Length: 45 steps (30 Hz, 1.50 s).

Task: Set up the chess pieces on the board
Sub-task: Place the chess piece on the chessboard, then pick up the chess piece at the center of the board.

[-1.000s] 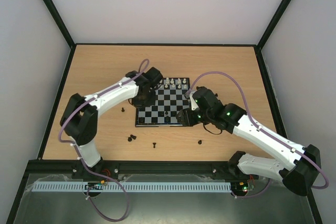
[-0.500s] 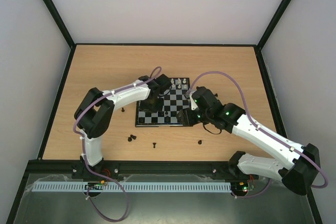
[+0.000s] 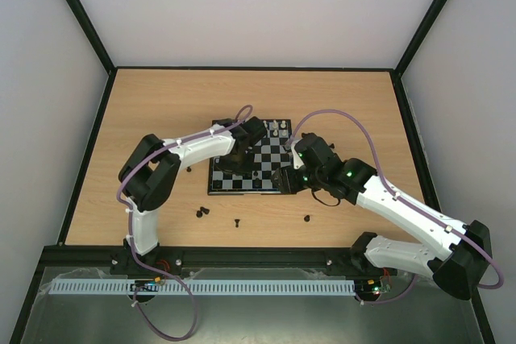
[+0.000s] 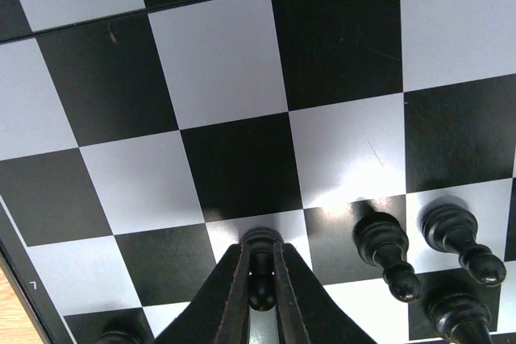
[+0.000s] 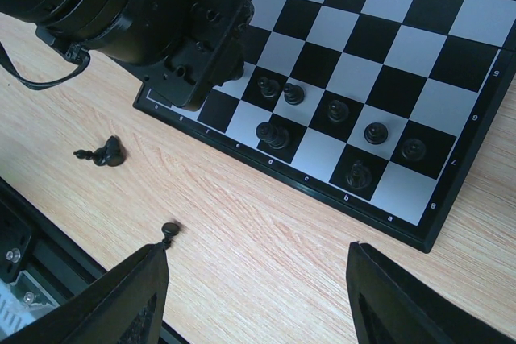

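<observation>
The board lies mid-table, with white chess pieces on its far row. My left gripper is low over the board's near-left part. In the left wrist view that gripper is shut on a black pawn standing on a pale square, next to other black pieces. My right gripper hangs open over bare wood beside the board's edge. Several black pieces stand on the two rows nearest it.
Loose black pieces lie on the wood in front of the board, and one to its left. A small pawn lies by my right gripper's left finger, with a fallen piece beyond it.
My left arm has swung right and come down over the board with the black pawn in its grip. The right arm has not moved.
</observation>
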{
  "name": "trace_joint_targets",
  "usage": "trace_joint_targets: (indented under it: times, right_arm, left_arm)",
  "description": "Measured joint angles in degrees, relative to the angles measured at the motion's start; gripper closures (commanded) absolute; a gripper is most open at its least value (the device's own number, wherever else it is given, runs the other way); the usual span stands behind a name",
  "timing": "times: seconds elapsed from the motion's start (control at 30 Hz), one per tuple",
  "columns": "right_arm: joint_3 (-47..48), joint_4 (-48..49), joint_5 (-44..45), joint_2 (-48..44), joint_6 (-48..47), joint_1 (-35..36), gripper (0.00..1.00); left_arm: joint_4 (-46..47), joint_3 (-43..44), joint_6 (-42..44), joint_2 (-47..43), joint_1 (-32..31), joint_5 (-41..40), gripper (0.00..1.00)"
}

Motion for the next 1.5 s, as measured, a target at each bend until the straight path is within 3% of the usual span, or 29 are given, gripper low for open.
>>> trace_joint_targets:
  times: [0.43, 0.7, 0.97, 1.17, 1.5]
  right_arm:
    - [0.0, 0.02, -0.39, 0.0, 0.0, -0.04, 0.39]
    - [0.0, 0.02, -0.42, 0.0, 0.0, -0.04, 0.39]
    - [0.0, 0.02, -0.63, 0.0, 0.0, -0.04, 0.39]
    - [0.0, 0.02, -1.18, 0.0, 0.0, -0.04, 0.38]
    - [0.0, 0.04, -2.21, 0.0, 0.0, -0.04, 0.37]
  left_arm:
    - [-0.09, -0.02, -1.01, 0.0, -0.63, -0.04, 0.8]
    - [-1.62, 0.26, -1.62, -1.16, -0.66, -1.2, 0.65]
    - [-3.54, 0.07, -3.98, -9.33, -0.81, -3.61, 0.53]
    - [-3.98, -8.94, -7.93, -21.0, -1.07, -4.59, 0.5]
    - [-5.14, -26.88, -15.74, -37.4, -1.29, -3.56, 0.28]
